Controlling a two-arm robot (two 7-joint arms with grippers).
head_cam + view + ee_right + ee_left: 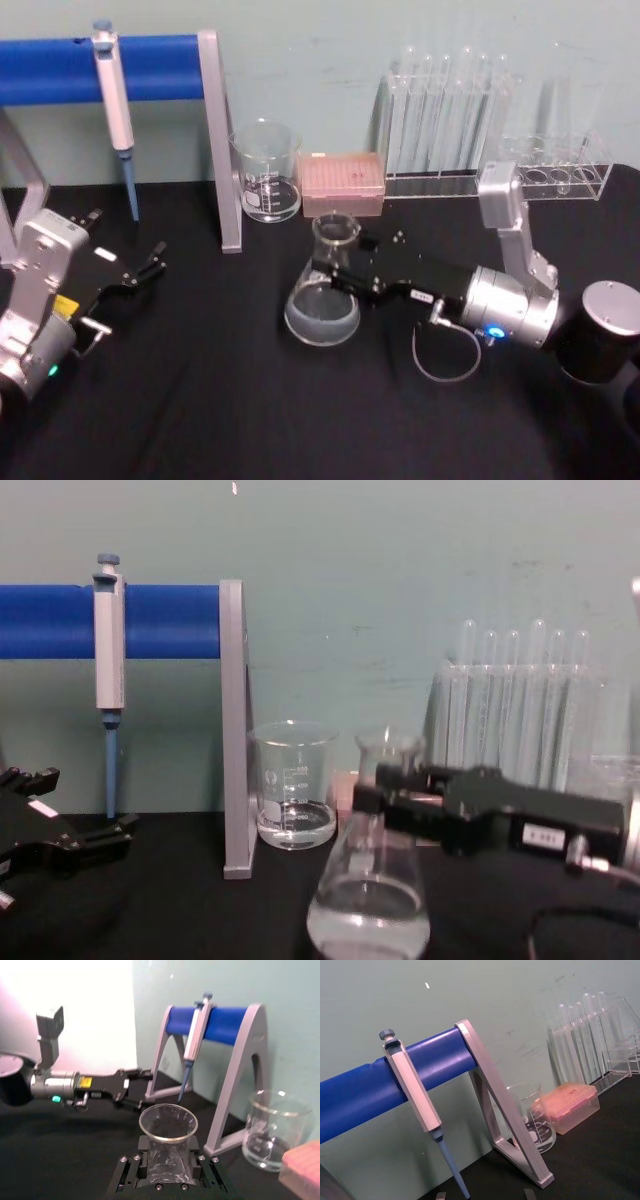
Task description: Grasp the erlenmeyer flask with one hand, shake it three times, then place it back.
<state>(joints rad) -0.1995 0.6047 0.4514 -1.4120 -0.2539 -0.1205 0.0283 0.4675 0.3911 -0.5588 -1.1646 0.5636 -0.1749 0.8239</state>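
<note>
The erlenmeyer flask (322, 300) is clear glass with a little liquid in its wide base, and it is held up mid-table above the black cloth. My right gripper (335, 262) reaches in from the right, its two black fingers pressed to either side of the flask's neck just below the flared rim. The right wrist view looks down into the flask (168, 1130), held between the right gripper (167, 1162). From the chest, the flask (370, 900) has the right gripper (385, 790) across its neck. My left gripper (155, 258) rests open at the table's left, holding nothing.
A glass beaker (266, 170) and a pink tip box (343, 183) stand just behind the flask. A blue-barred stand (215, 140) holds a pipette (115, 110) at the back left. A test tube rack (450, 110) stands at the back right, and a black cylinder (605, 330) is at the right edge.
</note>
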